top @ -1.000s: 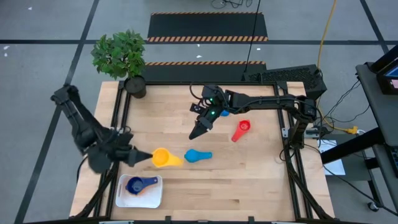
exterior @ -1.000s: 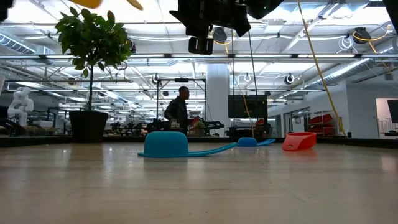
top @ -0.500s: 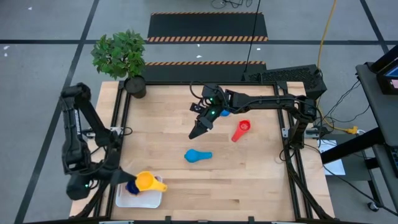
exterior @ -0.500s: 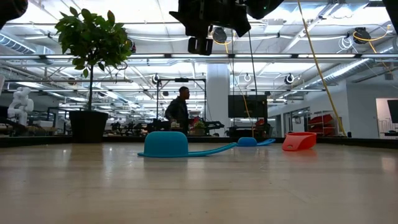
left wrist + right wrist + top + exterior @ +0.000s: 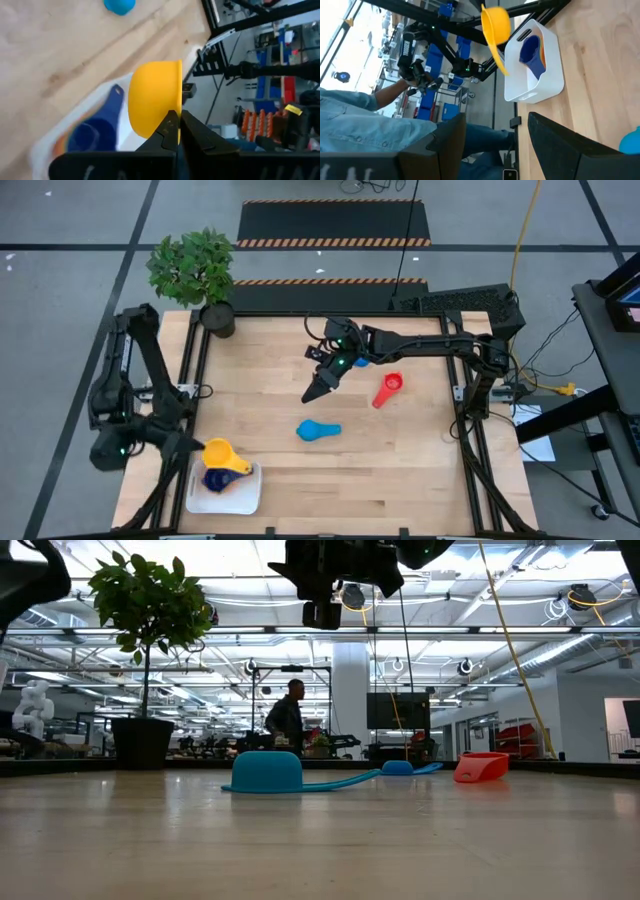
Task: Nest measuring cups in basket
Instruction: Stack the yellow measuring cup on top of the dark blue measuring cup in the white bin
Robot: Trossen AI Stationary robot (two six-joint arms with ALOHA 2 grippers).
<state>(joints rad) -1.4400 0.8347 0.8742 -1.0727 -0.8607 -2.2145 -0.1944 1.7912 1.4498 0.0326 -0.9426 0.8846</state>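
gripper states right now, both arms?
Left gripper: shut on the yellow plastic measuring cup, above the white rectangular plastic basket.
Right gripper: open, holding nothing, above the table's middle.

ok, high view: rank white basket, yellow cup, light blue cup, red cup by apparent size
1. White rectangular plastic basket, clearly largest.
2. Yellow plastic measuring cup, though it is lifted toward the camera in the shut left claw, so this is unsure.
3. Light blue plastic cup.
4. Red plastic cup, close to the light blue.
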